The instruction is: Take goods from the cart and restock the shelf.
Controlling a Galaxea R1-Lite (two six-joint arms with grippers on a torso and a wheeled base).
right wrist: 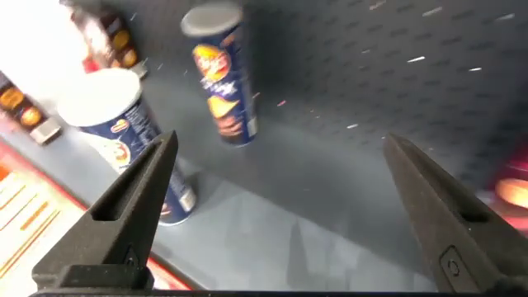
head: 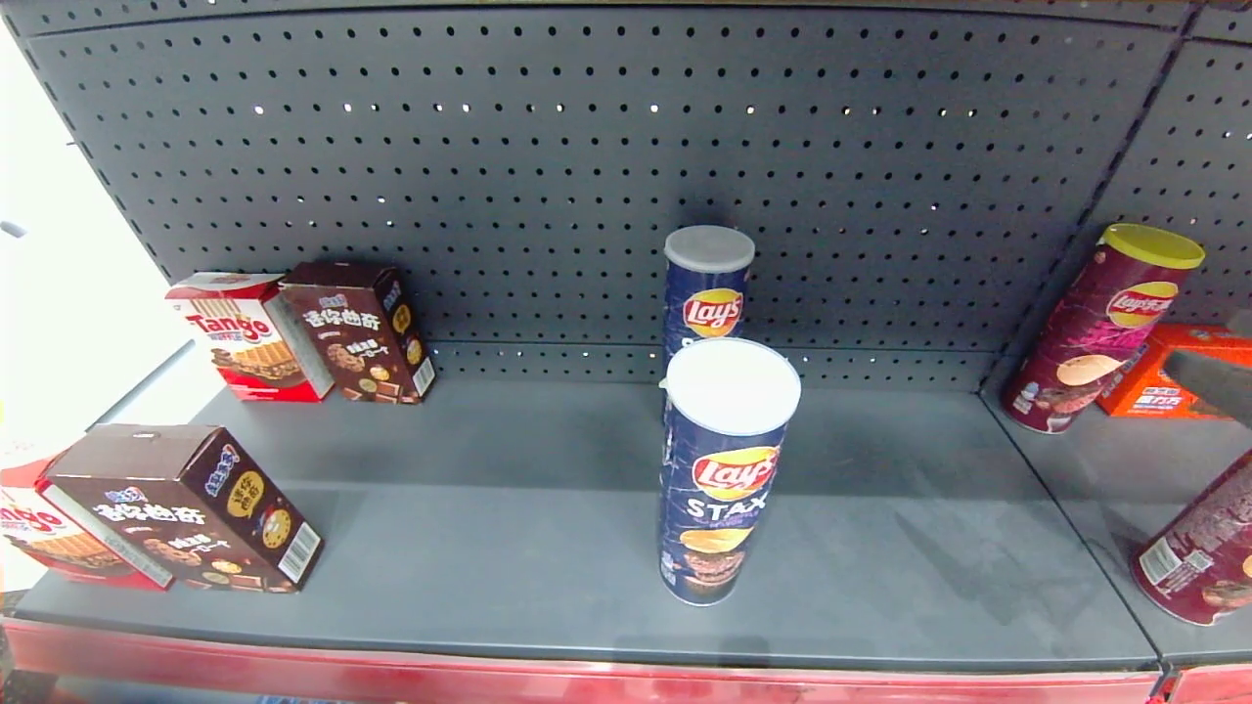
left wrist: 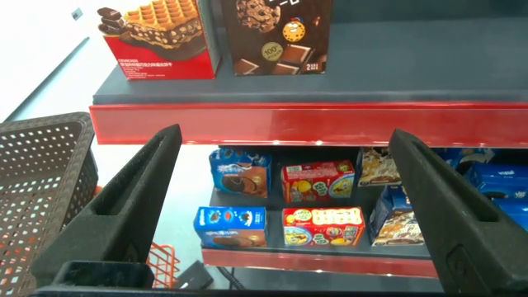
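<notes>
Perforated dark-grey back panel [head: 548, 147] forms the rear wall. In the neighbouring bay to the right, a maroon tube with a yellow lid [head: 1095, 332] stands just beside an orange box [head: 1135, 391]. Below the red edge strip [left wrist: 305, 124], small snack packs [left wrist: 318, 181] sit in two rows.

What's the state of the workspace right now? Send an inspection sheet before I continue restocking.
Surface: grey shelf, bare across the middle.
Job's things: front blue can and rear blue can upright mid-shelf, one behind the other; brown cookie box front left, red wafer box back left; maroon can and orange box in the right bay; dark basket beside the shelving.
Clutter: nothing seen.
Grippers: left gripper open, empty, facing the lower shelves; right gripper open, empty, facing the blue cans.
Cables: a dark cable by the lower shelf, near the basket.
Surroundings: perforated back panel.
</notes>
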